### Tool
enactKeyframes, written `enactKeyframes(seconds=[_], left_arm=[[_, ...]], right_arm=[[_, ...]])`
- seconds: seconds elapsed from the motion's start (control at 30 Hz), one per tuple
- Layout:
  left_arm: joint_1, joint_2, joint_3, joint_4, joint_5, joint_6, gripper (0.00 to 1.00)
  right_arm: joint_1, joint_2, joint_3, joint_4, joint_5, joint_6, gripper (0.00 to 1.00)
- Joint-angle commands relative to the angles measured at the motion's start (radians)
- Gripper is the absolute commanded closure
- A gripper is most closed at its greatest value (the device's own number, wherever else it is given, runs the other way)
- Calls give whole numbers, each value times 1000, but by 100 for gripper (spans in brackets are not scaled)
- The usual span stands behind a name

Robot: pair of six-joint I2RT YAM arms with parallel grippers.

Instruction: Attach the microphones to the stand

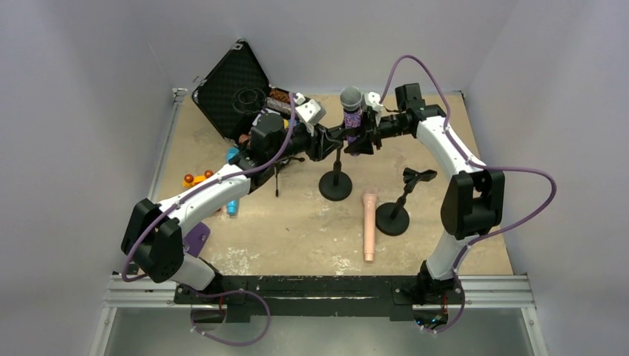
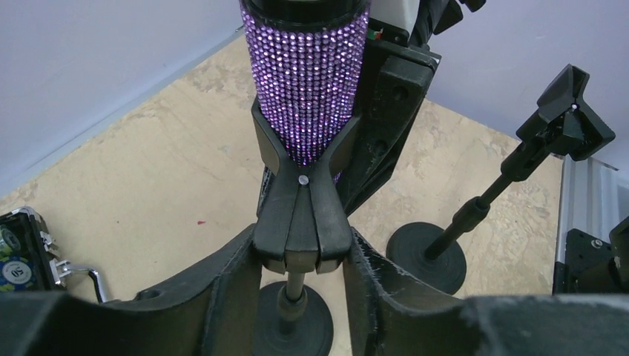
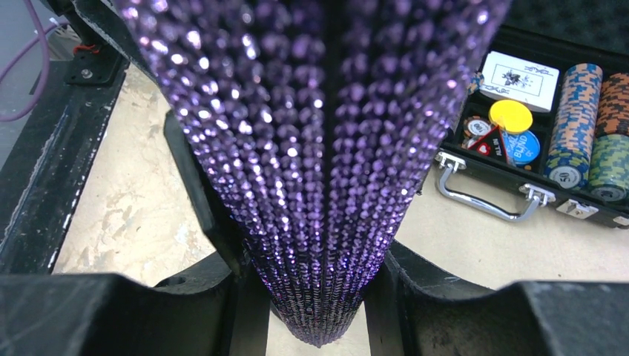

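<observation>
Right claw (image 3: 311,297) presses its gripped purple microphone (image 2: 305,81) into the clip (image 2: 300,215) pinched by left claw (image 2: 302,252); next, gentle release.

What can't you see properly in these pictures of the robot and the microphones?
Blue microphone: top view, the left arm covers most of it.
Purple microphone head: both wrist views, cut off by the top edge.
Orange things: top view, too small to name.
Left claw on the clip: top view, too small and dark to tell if it squeezes.
</observation>
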Motion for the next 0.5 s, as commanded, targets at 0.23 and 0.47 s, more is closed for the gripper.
enactKeyframes(seconds=[0.23,0.47], left_arm=[[-1,-51,14,29,-31,-51,21],[0,-114,13,-44,-23,15,16]], right_arm=[[20,-25,58,-58,-46,48,46],[-35,-33,162,-144,-48,25,14]])
